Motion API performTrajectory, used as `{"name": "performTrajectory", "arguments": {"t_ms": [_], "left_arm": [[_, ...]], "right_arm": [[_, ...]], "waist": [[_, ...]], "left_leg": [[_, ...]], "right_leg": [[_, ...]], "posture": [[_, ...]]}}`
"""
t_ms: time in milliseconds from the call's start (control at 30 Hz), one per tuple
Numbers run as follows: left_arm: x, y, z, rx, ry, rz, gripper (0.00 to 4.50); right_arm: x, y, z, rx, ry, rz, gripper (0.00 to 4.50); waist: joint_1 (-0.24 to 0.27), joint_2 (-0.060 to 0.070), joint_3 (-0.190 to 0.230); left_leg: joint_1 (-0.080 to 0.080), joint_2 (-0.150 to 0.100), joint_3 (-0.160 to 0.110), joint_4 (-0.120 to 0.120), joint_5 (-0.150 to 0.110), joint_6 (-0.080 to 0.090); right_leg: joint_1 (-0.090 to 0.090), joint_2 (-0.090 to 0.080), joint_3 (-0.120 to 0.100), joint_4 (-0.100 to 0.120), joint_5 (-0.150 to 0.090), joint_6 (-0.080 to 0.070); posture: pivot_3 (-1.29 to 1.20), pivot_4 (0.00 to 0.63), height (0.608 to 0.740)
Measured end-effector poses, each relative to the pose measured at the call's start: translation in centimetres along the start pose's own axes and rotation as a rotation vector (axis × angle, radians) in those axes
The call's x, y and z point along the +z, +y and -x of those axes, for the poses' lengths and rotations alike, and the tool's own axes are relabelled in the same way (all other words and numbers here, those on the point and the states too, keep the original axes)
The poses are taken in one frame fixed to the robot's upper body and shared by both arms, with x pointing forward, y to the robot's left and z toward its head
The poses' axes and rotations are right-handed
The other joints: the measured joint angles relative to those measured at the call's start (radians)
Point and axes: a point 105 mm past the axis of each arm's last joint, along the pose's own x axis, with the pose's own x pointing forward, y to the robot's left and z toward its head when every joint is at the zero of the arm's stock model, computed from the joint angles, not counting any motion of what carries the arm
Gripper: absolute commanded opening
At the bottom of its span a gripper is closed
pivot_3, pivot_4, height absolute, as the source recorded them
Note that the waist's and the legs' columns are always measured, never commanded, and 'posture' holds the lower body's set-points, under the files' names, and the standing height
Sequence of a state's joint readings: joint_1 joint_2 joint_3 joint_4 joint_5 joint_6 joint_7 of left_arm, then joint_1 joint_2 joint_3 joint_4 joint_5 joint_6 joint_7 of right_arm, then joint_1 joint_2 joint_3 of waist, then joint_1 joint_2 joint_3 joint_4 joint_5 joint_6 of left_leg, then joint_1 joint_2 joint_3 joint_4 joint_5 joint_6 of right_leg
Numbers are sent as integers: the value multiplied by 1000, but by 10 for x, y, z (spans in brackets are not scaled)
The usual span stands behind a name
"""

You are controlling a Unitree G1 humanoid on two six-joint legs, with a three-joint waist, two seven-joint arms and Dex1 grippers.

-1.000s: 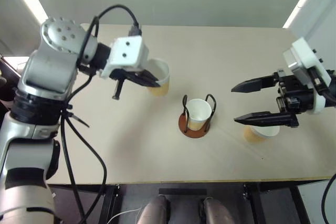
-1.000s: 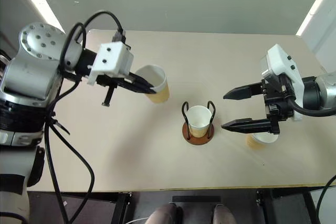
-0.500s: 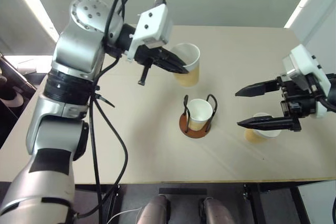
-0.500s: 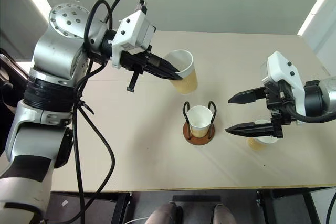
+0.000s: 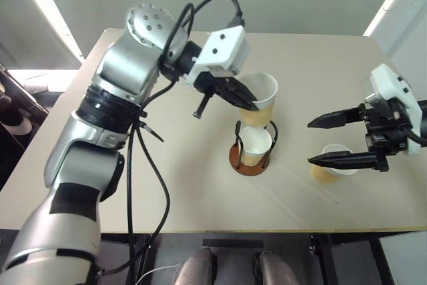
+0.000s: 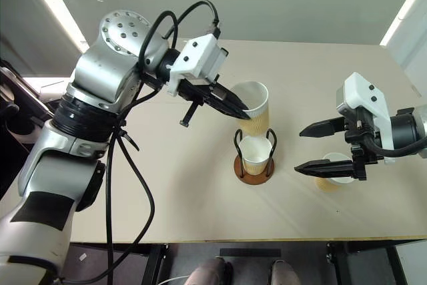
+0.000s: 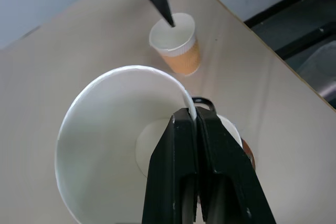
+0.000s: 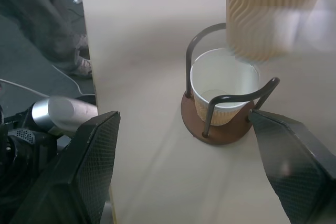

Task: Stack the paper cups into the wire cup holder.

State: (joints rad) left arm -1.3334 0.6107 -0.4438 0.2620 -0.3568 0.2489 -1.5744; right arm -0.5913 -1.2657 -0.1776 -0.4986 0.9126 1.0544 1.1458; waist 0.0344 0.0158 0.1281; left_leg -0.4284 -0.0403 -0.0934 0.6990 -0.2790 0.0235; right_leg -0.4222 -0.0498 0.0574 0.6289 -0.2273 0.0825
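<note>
Beige table top [image 5: 167,185], pale grey wall behind it. Wire cup holder [image 5: 251,146] stands near the middle of the table on its reddish-brown disc, with one paper cup [image 5: 254,145] already seated upright between the black loops.

My left gripper [image 5: 250,101] is pinched tight on the rim of a second paper cup [image 5: 260,98], one finger inside and one outside the wall. I have that cup lifted off the table, hanging just above and slightly behind the holder, mouth tilted up. From the left wrist view the held cup [image 7: 113,145] sits over the seated one.

My right gripper [image 5: 319,141] has its jaws spread wide and grips nothing. It hovers on the right side of the table, over the third cup [image 5: 331,162], which stands upright on the surface, well apart from the holder.
</note>
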Motion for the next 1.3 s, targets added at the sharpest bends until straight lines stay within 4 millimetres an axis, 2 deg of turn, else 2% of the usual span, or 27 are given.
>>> {"name": "performTrajectory", "arguments": {"t_ms": [200,400,967,1100,1200,1300], "left_arm": [[-2,-9,-7,-54,5,-3,21],[-12,-18,-12,-87,25,7,21],[-22,-18,-26,-96,46,-17,21],[-24,-17,-35,-105,43,-24,21],[-25,-17,-36,-105,53,-42,626],[-30,-15,-35,-96,79,-47,1595]], "right_arm": [[-2,2,0,-5,0,-18,4089],[-1,3,1,-15,-7,-16,4089],[-1,3,1,-19,-4,-19,4089],[-3,5,1,-13,2,-28,4089],[-5,5,0,-13,8,-30,4089],[-7,5,0,-17,17,-32,4089]], "waist": [[0,0,0],[1,0,0],[1,0,0],[4,0,0],[4,0,0],[4,0,0]], "left_leg": [[0,0,0,0,0,0],[0,0,0,1,0,0],[0,0,0,1,0,0],[0,0,0,2,0,0],[0,0,0,1,0,0],[0,0,0,2,0,0]], "right_leg": [[0,0,0,0,0,0],[0,0,0,0,0,1],[0,0,0,1,0,1],[0,0,0,1,0,1],[0,0,0,1,0,1],[0,0,0,1,0,1]], "posture": [[0,150,740],[0,150,740],[0,150,740],[0,150,740],[0,150,740],[0,150,740]]}}
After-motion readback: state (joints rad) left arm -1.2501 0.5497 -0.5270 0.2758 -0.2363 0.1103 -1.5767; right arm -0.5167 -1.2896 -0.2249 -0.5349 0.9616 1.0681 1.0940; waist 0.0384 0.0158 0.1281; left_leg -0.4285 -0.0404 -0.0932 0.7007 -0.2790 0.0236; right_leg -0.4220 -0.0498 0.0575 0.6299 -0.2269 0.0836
